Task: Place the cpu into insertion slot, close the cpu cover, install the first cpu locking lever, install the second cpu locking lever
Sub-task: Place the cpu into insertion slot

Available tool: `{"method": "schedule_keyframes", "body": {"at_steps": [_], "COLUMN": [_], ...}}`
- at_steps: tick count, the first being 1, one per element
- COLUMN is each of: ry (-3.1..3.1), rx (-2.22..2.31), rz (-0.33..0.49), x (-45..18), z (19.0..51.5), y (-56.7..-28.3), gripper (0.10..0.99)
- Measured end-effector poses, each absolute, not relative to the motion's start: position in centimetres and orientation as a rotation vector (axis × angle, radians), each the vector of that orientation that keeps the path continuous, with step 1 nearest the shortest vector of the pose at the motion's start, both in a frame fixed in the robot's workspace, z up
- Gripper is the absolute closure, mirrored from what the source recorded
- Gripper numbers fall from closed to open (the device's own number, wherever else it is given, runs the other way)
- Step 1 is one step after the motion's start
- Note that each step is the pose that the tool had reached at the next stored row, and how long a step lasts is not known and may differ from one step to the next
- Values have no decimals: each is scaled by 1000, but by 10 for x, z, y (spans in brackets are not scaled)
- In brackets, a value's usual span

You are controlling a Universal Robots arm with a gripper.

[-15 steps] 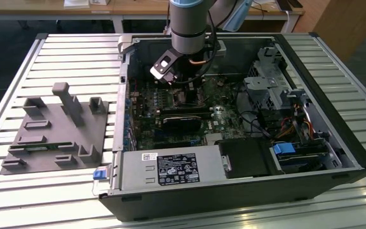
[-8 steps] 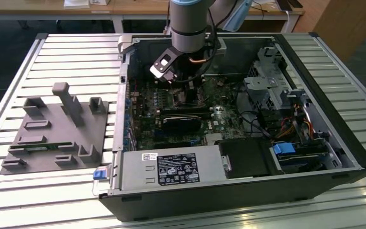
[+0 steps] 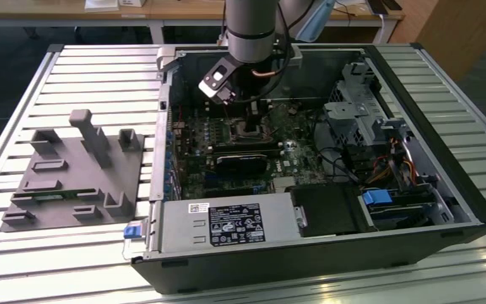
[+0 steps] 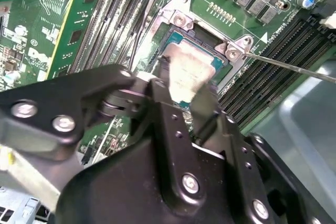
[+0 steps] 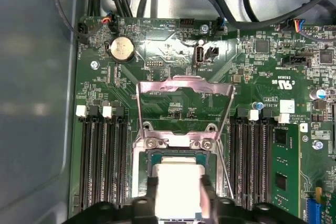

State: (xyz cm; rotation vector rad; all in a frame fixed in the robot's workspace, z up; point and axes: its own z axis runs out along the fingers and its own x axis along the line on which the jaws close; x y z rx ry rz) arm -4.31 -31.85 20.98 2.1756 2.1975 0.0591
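Currently the arm (image 3: 252, 31) reaches down into an open computer case (image 3: 471, 209) lying on a slatted table (image 3: 99, 63), with the pincer (image 3: 252, 123) low over the motherboard. A grey moulded fixture (image 3: 66, 171) sits on the table toward the exterior view's left, well apart from the case.

In both wrist views the pincer (image 4: 184, 90) (image 5: 179, 192) is mostly open, over the cpu (image 4: 189, 64) (image 5: 178, 174) and not holding it. One black finger (image 4: 163, 95) stands by one edge and the other finger (image 5: 207, 198) by the opposite edge. The cpu is silvery side up, directly at the insertion slot (image 4: 202, 35) (image 5: 178, 153), inside its metal rim (cannot tell whether fully seated or just above the contacts).

The cpu cover (image 5: 185, 81) is flipped open, lying back on its hinge beyond the slot, and green board shows through its window. A thin wire locking lever (image 4: 289, 66) (image 5: 226, 174) stands off one side of the slot, not latched down. Long memory slots (image 5: 102, 156) run along both sides of the socket. A coin battery (image 5: 122, 49) sits farther up the board, past the open cover.
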Motion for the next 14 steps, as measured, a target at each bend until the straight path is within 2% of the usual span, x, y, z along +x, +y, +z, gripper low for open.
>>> {"method": "schedule_keyframes", "body": {"at_steps": [1, 2, 5, 6, 7, 8, 9, 14], "ry": [2198, 2198, 2198, 2198, 2198, 2198, 2198, 2198], "rx": [2176, 2176, 2175, 2175, 2175, 2176, 2175, 2176], "rz": [59, 60, 59, 59, 59, 59, 59, 59], "x": [-43, -43, -43, -43, -43, -43, -43, -43], "z": [210, 210, 211, 211, 211, 211, 211, 211], "y": [-318, -318, -318, -318, -318, -318, -318, -318], "gripper": [667, 667, 843, 843, 902, 902, 957, 980]}}
